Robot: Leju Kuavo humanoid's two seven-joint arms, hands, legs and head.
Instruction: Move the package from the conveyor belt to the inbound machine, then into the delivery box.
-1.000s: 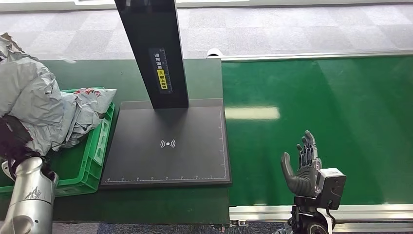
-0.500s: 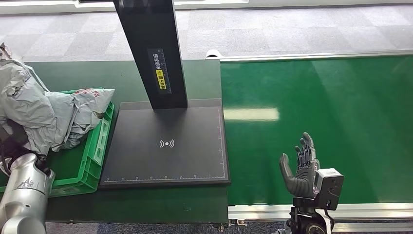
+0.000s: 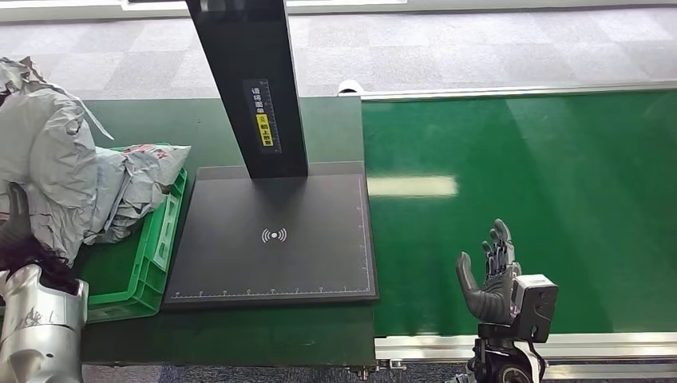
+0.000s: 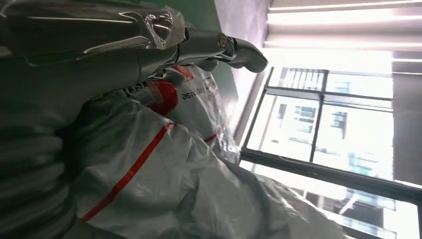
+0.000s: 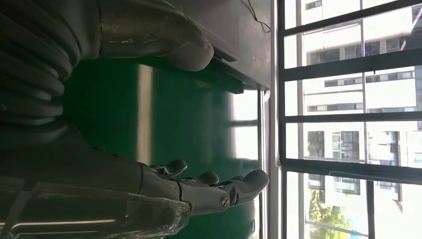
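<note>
A crumpled grey package (image 3: 44, 152) is held up over the left end of the green delivery box (image 3: 164, 239). My left hand (image 3: 20, 239) grips it from below, dark against the bag. In the left wrist view the white, red-striped package (image 4: 164, 189) lies against the palm under the stretched fingers (image 4: 219, 47). My right hand (image 3: 491, 275) stands open and upright over the near edge of the green conveyor belt (image 3: 519, 159), holding nothing. In the right wrist view that hand (image 5: 149, 189) has its fingers spread above the belt. The inbound machine's black plate (image 3: 275, 263) is bare.
Another grey package with red print (image 3: 144, 171) lies over the box's right rim. The machine's black post (image 3: 247, 80) rises from the back of the plate. A metal rail (image 3: 607, 347) edges the belt on the near side. Grey carpet lies beyond.
The held package sank half a second ago and now stands higher again. My left arm has shifted left and down. The right hand has drifted slightly lower.
</note>
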